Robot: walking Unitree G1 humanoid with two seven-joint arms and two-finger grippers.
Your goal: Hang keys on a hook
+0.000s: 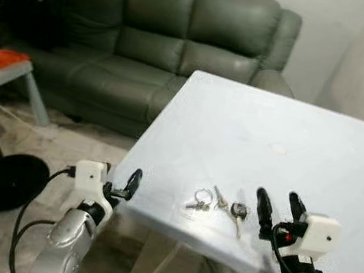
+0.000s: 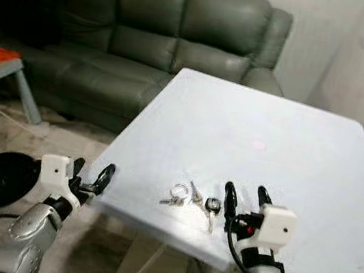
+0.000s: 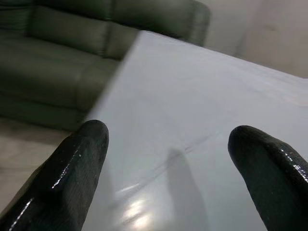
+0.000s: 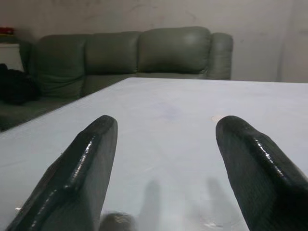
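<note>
Shiny metal is seen in the keys [image 1: 218, 202] — a smooth, slightly glossy white table [image 1: 289, 119], a leather-like green sofa [image 1: 157, 29].

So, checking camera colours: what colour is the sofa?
Grey-green sofa, clearest in the left eye view.

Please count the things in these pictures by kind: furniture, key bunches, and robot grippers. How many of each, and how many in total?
Furniture: 3 (green sofa, white table, side table)
Key bunches: 1 (keys)
Grippers: 2 (left gripper, right gripper)
Total: 6
</note>
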